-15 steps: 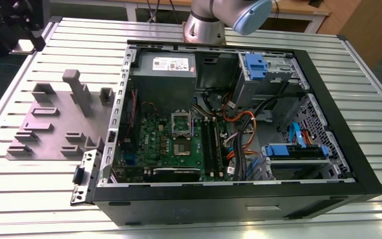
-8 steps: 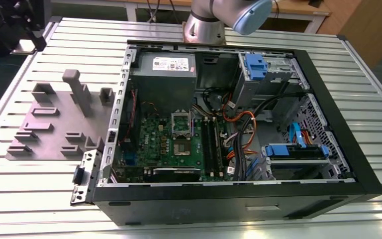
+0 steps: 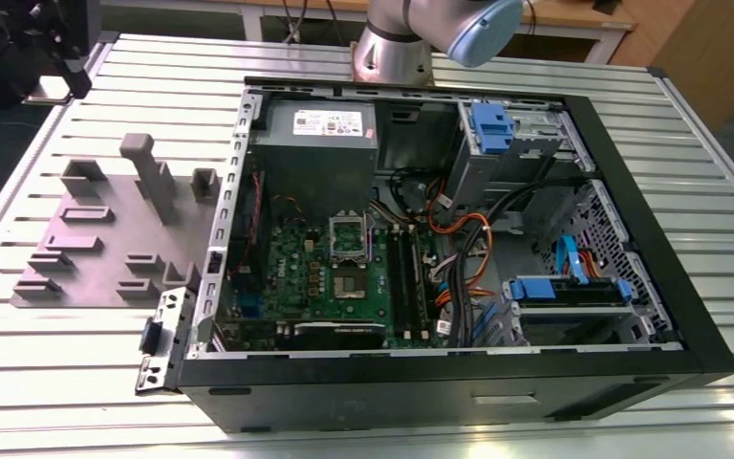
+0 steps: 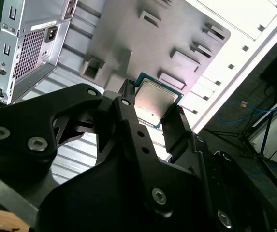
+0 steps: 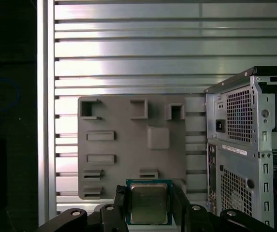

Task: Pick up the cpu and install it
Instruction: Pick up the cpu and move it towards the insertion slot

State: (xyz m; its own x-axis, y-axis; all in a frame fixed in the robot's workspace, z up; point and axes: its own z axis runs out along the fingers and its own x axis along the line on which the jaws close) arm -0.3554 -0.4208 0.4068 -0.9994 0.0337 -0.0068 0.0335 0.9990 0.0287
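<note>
While my gripper [image 5: 149,198] hangs over the grey fixture [image 5: 128,145], its jaws are clamped on two edges of the cpu [image 5: 149,205]. Pickup looks done; seating it on the green board [image 3: 329,277] inside the computer case [image 3: 469,402] is left.

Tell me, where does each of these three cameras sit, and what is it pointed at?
Exterior view: off the arm, high up, looking down on the open computer case and grey fixture on the slatted table; part of the arm shows beyond the case.
First wrist view: on the arm, looking squarely down past the tool at the fixture; the tool holds the cpu.
Second wrist view: on the arm, looking slantwise along the tool.
Shared: both wrist views show tool, cpu, fixture and case.
</note>
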